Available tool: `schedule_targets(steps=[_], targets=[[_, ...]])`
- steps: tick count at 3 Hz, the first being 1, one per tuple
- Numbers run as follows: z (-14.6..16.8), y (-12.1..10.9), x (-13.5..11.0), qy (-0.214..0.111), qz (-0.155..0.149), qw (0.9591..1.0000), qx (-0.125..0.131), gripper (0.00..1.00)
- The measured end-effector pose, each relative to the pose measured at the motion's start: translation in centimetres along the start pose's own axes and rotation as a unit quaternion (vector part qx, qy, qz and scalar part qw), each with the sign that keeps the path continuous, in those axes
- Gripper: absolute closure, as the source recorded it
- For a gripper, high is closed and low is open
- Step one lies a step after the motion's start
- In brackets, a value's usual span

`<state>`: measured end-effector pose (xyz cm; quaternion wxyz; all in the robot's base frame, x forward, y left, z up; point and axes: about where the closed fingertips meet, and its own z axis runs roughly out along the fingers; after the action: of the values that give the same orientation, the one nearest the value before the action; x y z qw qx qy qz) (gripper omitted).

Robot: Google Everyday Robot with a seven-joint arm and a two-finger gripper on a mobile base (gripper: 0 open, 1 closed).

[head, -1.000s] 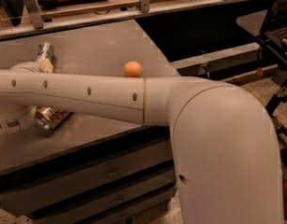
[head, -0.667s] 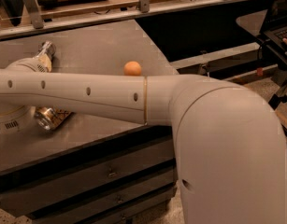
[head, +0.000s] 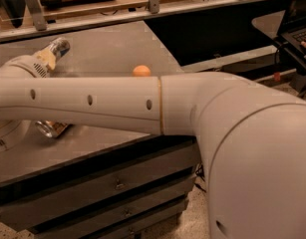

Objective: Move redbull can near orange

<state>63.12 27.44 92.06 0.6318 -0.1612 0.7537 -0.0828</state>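
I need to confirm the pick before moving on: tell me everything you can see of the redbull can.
The redbull can is slim, silver and metallic, with faint darker markings and a shiny end. It is tilted, shiny end up and to the right, over the far left of the grey table, left of the orange. Its lower end is hidden at the cream tool, which meets it there. Whether it touches the table cannot be told.
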Motion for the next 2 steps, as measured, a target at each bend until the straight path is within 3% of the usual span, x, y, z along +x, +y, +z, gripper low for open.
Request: schedule_targets(steps=[2], targets=[[-6.7, -3.7, 0.2, -0.001, -0.027, 0.9977, 0.062, 1.00]])
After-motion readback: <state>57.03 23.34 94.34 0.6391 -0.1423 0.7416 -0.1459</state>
